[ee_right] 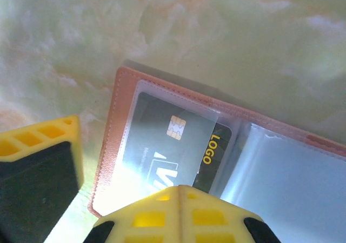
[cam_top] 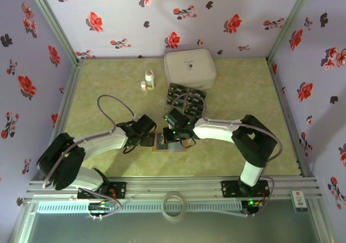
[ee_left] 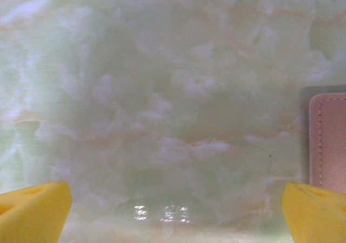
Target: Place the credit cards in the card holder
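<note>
The reddish-brown card holder (cam_top: 171, 143) lies open on the table near the front, its clear pockets facing up (ee_right: 281, 173). One dark credit card (ee_right: 167, 143) sits in its left pocket, and the end marked LOGO sticks out of the sleeve. My right gripper (ee_right: 179, 200) is shut, with its joined tips over that card's near edge and nothing between them; from above it (cam_top: 174, 136) hangs over the holder. My left gripper (ee_left: 173, 213) stands open over bare table just left of the holder's edge (ee_left: 328, 140). Several more credit cards (cam_top: 186, 98) lie in a cluster behind.
A large white rounded case (cam_top: 189, 69) stands at the back, right behind the card cluster. Two small white bottles (cam_top: 148, 80) stand to its left. One finger (ee_right: 40, 167) of the left gripper stands close by the holder's left edge. Flowered walls enclose the green table (cam_top: 243, 92).
</note>
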{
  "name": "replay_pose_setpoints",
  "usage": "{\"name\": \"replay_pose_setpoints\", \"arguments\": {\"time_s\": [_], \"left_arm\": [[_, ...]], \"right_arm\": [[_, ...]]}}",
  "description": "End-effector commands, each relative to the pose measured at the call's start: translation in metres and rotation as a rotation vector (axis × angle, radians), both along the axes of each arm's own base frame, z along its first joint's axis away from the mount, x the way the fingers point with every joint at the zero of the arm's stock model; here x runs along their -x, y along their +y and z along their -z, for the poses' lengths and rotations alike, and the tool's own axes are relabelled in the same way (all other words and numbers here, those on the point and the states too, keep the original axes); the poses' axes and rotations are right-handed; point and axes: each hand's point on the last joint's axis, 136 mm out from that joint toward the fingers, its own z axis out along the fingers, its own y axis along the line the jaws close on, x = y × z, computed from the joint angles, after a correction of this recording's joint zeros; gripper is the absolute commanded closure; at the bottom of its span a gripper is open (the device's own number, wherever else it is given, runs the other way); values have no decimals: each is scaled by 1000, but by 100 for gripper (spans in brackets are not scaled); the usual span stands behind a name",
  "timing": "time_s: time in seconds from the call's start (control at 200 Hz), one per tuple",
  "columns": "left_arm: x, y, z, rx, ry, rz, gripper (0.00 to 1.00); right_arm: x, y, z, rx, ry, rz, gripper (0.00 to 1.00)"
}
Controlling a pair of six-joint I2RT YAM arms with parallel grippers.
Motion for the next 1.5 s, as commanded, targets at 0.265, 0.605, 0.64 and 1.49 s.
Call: {"name": "replay_pose_setpoints", "arguments": {"time_s": [0.265,0.605,0.64,1.49], "left_arm": [[1,11,1,-38,13,-13,0],[1,3,15,-36,51,8,0],[1,3,16,-35,54,9,0],[3,-5,21,-26,66,35,0]], "right_arm": [[-1,-17,11,66,-11,25,100],[-1,-11,21,63,10,20,100],[0,-10,22,63,14,20,100],[-6,-3,-7,35,-18,-10,100]]}}
